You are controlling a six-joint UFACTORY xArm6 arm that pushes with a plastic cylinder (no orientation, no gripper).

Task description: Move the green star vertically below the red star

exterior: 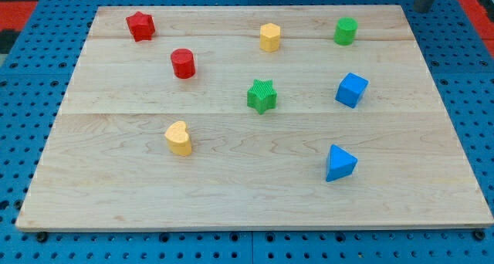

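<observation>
The green star stands near the middle of the wooden board. The red star stands near the board's top left corner, far to the upper left of the green star. My rod shows at the view's top right, and my tip is just past the board's top right corner, far from both stars. The block nearest my tip is the green cylinder, to its lower left.
A red cylinder stands below and right of the red star. A yellow hexagon is at top centre. A yellow heart is at lower left. A blue cube and a blue triangle are at right.
</observation>
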